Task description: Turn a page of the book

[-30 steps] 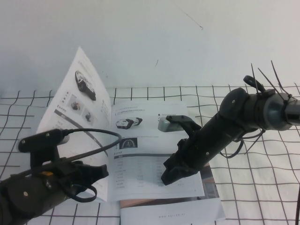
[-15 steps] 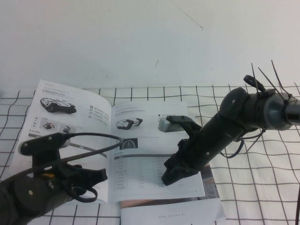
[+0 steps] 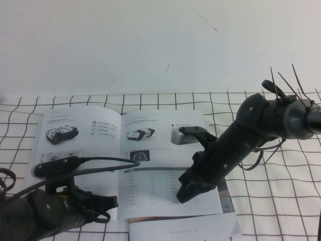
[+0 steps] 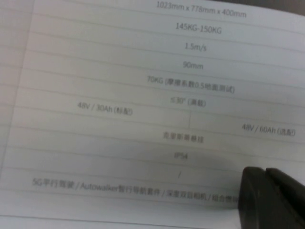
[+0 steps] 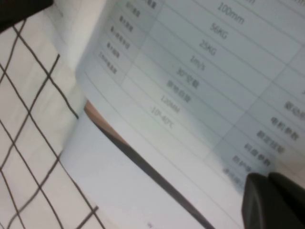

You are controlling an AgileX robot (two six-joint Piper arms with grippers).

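High view: the book lies open on the gridded worktop. The page lies flat left of the spine. The right gripper, pressed together, holds down the sheet right of the spine. The left gripper is still moving over the page's near end.

Left wrist view: dark fingertips over the table print; whether they are spread I cannot tell.

Right wrist view: pressed-together fingertips on the sheet.

Risk: lifting the left gripper could drag the glossy page back up.
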